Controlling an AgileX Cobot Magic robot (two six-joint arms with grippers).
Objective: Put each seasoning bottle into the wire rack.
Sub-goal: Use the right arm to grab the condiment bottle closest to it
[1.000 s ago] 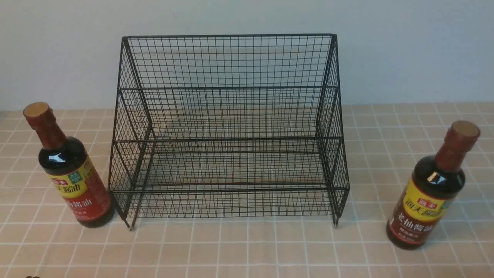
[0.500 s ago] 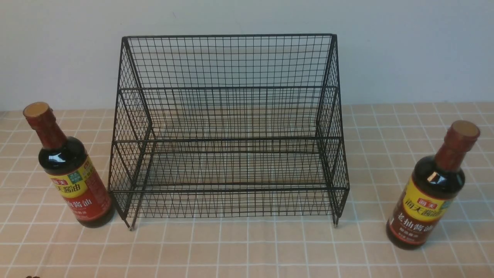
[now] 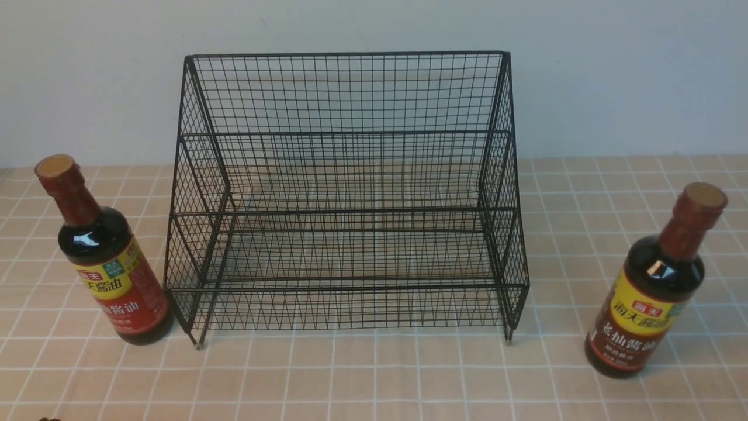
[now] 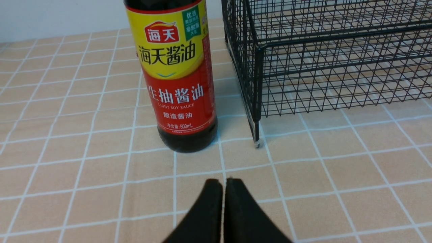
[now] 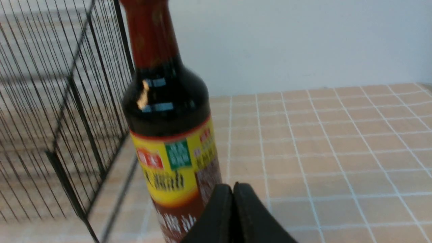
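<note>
Where the red-label bottle stood left of the wire rack, we read 海天酱油, 生抽酱油, LIGHT SOY SAUCE; our left gripper faced it, jaws together. Right of the rack, the brown-label bottle read 老抽酱油; our right gripper was closed too.

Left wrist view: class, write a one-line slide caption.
Shut left tool faces the upright red-label soy sauce bottle standing beside the wire rack.

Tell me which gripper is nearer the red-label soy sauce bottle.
Left. The left gripper, shut, points at the red-label bottle from a short gap in front of it. The right gripper, also shut, faces the brown-label bottle on the other side of the rack.
</note>
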